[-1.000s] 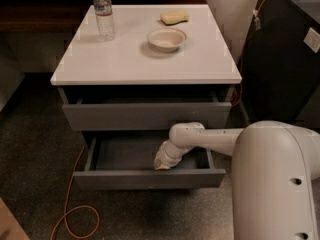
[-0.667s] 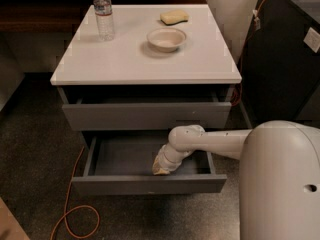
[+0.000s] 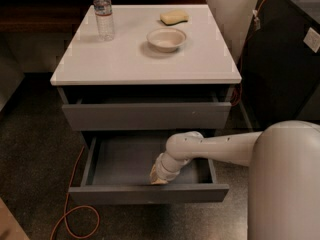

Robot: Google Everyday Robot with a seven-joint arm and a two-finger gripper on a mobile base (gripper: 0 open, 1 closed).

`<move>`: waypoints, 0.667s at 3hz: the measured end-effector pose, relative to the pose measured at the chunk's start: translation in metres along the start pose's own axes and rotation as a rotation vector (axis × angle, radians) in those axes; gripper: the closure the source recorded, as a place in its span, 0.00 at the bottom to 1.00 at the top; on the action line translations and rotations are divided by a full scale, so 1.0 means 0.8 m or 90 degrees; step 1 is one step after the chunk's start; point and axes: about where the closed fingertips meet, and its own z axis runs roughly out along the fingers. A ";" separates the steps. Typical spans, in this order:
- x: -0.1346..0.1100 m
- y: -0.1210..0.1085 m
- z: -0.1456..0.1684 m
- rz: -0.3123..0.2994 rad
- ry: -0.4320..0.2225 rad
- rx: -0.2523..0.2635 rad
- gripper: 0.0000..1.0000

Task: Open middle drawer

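The middle drawer (image 3: 150, 194) is a flat dark-grey drawer, pulled out toward me below the top drawer front (image 3: 145, 115). Its plain grey tray (image 3: 125, 159) is bare. My gripper (image 3: 159, 176) reaches down into the tray just behind the front panel, right of its centre, on the end of the white arm (image 3: 215, 146) that comes in from the right. The gripper's tip is against the inner side of the front panel. The lowest drawer is hidden under the open one.
The white cabinet top (image 3: 125, 59) carries a water bottle (image 3: 103, 13), a white bowl (image 3: 166, 38) and a yellow sponge (image 3: 174, 17). An orange cable (image 3: 75, 204) lies on the dark floor at the left. A dark cabinet (image 3: 285, 59) stands at the right.
The middle drawer has slid further out toward me, and my gripper has moved with its front panel. The things on top have not moved.
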 end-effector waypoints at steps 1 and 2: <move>-0.002 0.032 0.006 -0.004 0.014 -0.021 1.00; -0.002 0.051 0.009 -0.005 0.025 -0.033 1.00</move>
